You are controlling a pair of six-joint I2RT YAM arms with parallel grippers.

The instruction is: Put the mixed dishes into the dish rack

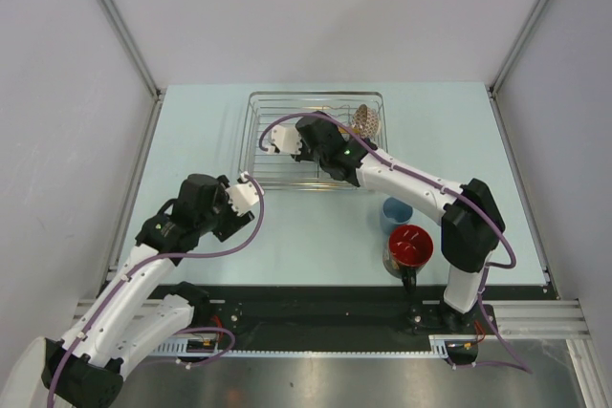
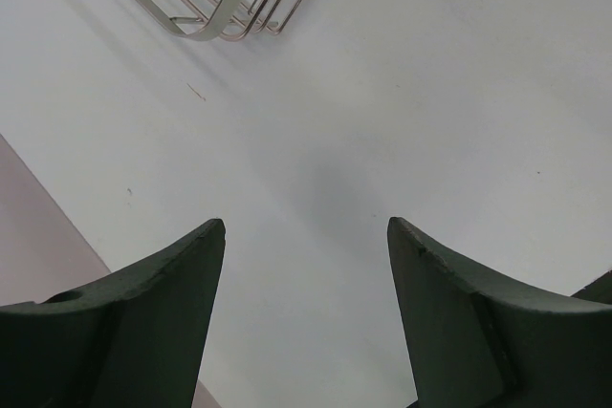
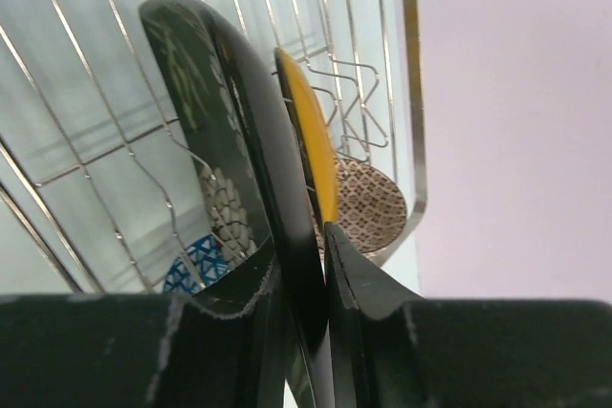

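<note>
Your right gripper (image 3: 320, 236) clamps the plate (image 3: 229, 121) by its rim, edge-up so it should slot between dish rack (image 3: 411, 74) wires. Bowl (image 3: 368, 207) sits at the rack's 1 o'clock. Left gripper (image 2: 306, 236) jaws apart, empty.

A pale blue tabletop (image 1: 191, 150) is enclosed on three sides by plain light grey panels (image 1: 316, 7), which are joined at the back corners by slanting aluminium posts (image 1: 120, 26). Along the near edge a black strip (image 1: 316, 317) is laid, with a silver rail (image 1: 545, 314) at its right end and a brushed grey metal sheet (image 1: 363, 384) below. In the left wrist view a small dark scratch (image 2: 196, 93) is seen on the bare surface, which is bordered at lower left by a pinkish panel (image 2: 38, 226).
</note>
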